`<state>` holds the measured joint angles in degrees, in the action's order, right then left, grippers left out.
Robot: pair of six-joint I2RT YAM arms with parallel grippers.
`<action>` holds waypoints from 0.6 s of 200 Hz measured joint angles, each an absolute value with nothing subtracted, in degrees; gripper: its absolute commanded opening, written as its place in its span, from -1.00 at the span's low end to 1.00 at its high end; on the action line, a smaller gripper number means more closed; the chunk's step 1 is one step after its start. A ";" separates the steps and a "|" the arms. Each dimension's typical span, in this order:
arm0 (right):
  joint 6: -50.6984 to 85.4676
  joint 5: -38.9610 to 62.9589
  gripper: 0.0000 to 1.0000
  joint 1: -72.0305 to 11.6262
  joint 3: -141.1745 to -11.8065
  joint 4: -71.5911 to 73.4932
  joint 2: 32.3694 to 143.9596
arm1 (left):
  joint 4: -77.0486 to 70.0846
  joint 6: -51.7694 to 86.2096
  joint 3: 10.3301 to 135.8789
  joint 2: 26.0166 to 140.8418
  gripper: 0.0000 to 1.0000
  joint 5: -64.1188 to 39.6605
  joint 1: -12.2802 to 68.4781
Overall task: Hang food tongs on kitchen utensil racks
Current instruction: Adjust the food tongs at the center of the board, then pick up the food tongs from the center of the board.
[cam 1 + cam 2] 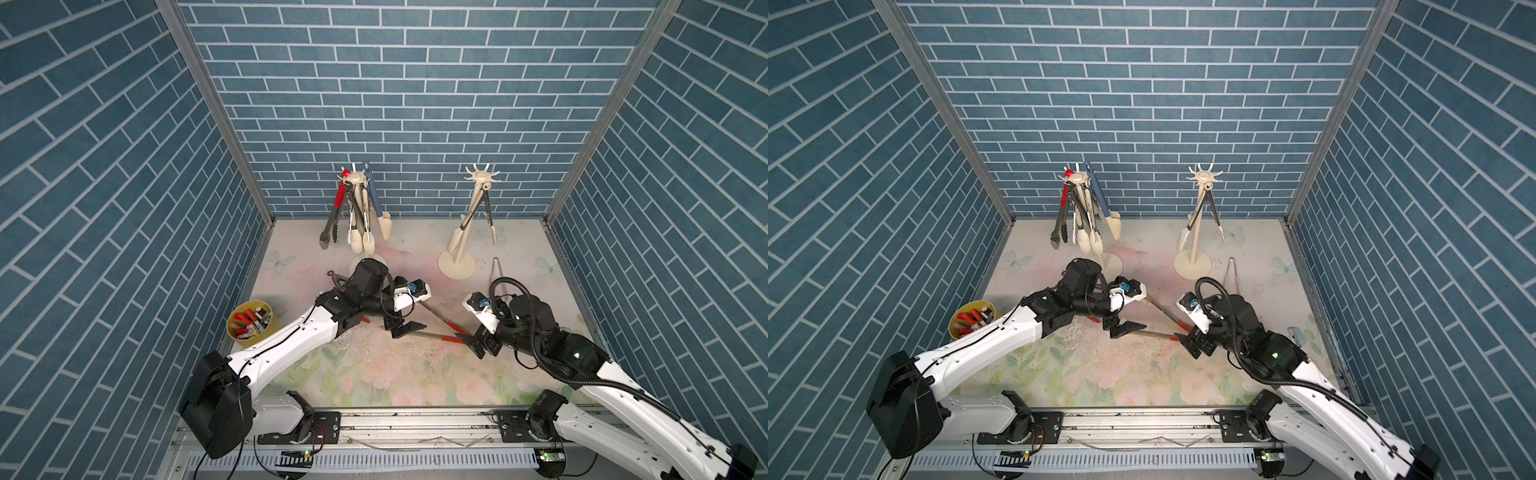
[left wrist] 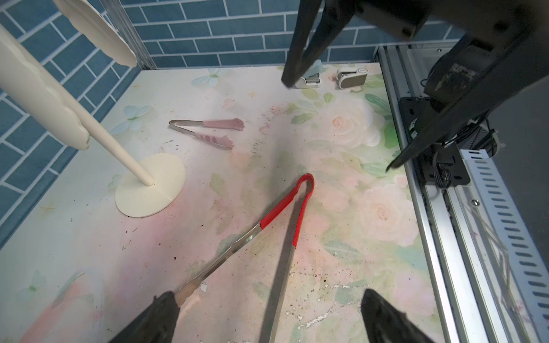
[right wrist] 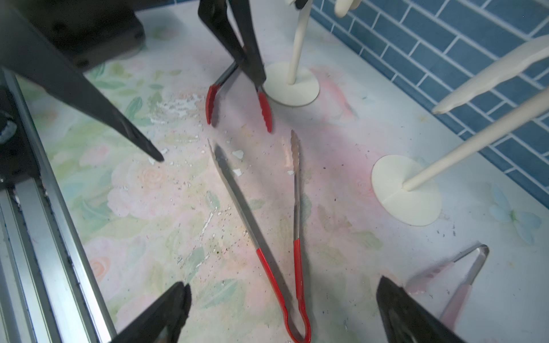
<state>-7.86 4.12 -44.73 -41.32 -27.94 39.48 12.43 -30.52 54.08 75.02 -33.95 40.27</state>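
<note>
Hanging is partly done in both top views: the left rack (image 1: 356, 178) carries several tongs (image 1: 372, 195) and the right rack (image 1: 482, 178) one pair. Red-handled tongs (image 1: 439, 316) lie on the tabletop (image 1: 395, 374) between the left hand (image 1: 409, 329) and right hand (image 1: 476, 345), both spread wide and empty. A yellow cup (image 1: 249, 341) holds markers. The left wrist view shows pink tongs (image 2: 221, 123) lying unhung too. In the right wrist view, red-tipped tongs (image 3: 264, 110) make three left to hang.

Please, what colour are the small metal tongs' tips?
The small metal tongs have pink tips; left wrist view.
</note>
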 measured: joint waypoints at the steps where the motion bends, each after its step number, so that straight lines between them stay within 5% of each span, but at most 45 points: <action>1: -7.68 4.08 0.97 -44.73 -41.28 -27.90 39.31 | 12.47 -30.57 54.08 75.05 0.94 -33.93 40.32; 120: 13.69 -9.58 0.97 -44.73 -33.12 -27.18 28.23 | 19.79 -41.39 57.63 85.80 0.70 -25.93 49.12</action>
